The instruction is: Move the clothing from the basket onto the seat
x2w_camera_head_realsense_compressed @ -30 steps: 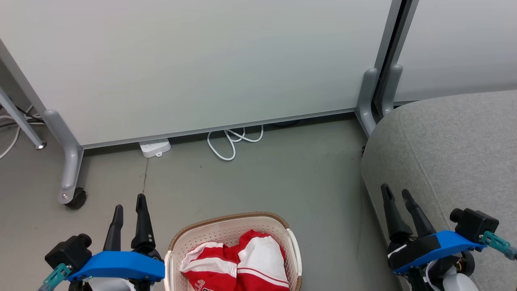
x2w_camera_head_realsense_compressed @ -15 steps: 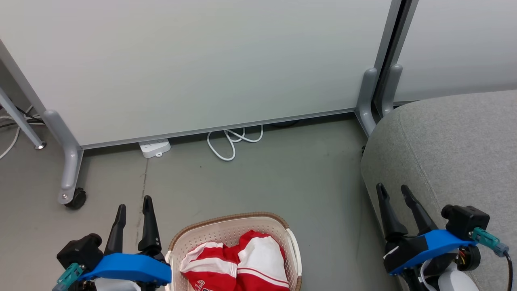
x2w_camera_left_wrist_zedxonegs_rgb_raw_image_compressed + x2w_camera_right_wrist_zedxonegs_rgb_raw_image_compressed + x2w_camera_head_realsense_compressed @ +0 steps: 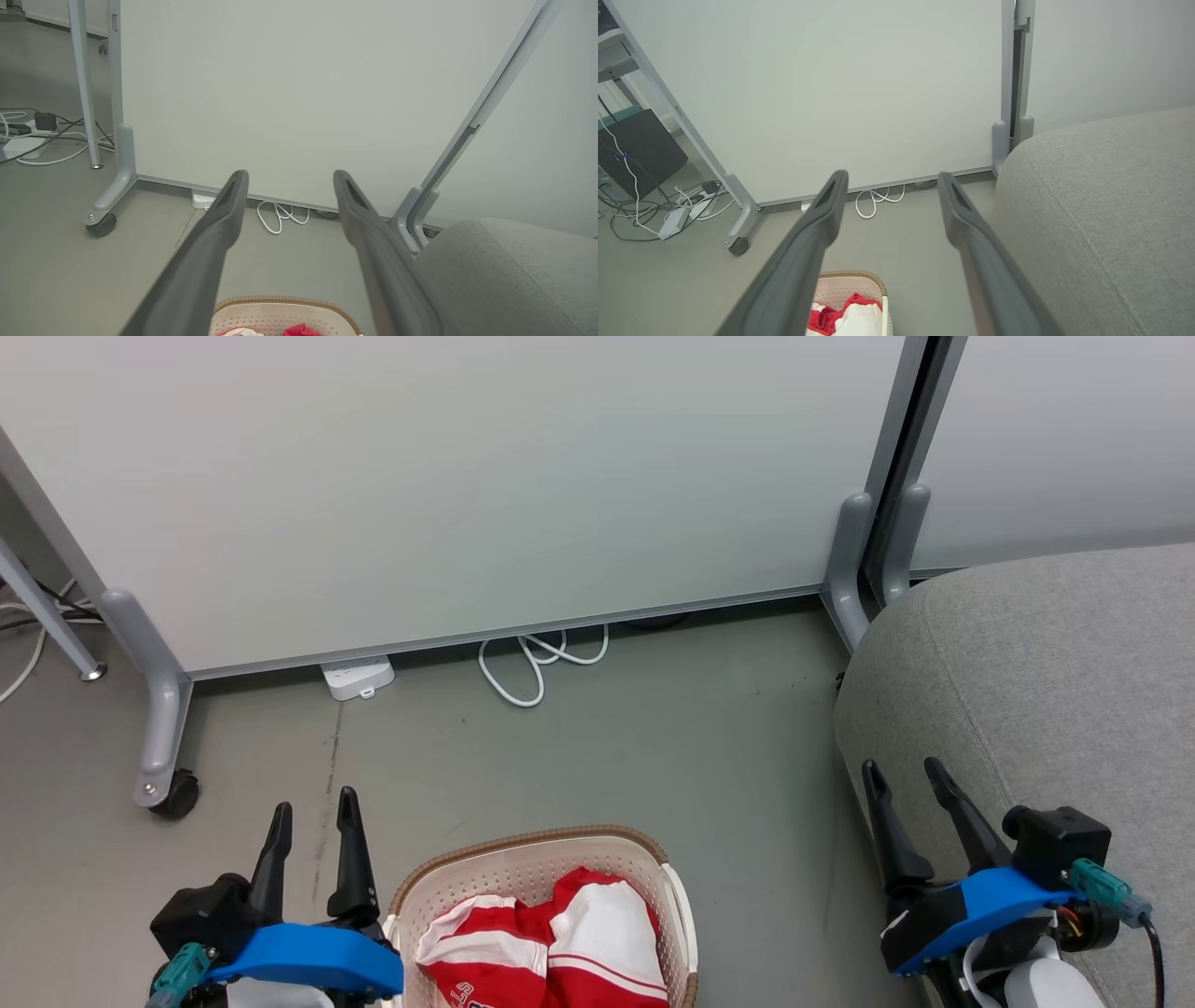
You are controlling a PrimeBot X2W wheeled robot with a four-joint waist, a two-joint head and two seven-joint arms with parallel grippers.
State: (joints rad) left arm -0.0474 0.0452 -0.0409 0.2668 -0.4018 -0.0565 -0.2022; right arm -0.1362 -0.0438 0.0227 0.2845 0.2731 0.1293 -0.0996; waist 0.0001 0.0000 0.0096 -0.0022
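Red-and-white clothing (image 3: 551,943) heaped inside the basket (image 3: 523,870), bottom centre of the head view, on the grey floor (image 3: 653,756). Left hand (image 3: 314,800) at lower left, just beside the basket, fingers spread, gripping nothing. Right hand (image 3: 902,764) at lower right, likewise spread and empty, over the rounded edge of the seat (image 3: 1055,672). White cable (image 3: 537,663) coiled above centre.

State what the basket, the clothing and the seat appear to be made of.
Basket: likely matte cream plastic, perforated walls, brown woven-look rim.
Clothing: soft red-and-white fabric, crumpled in folds.
Seat: grey woven upholstery, visible texture and stitched seam.
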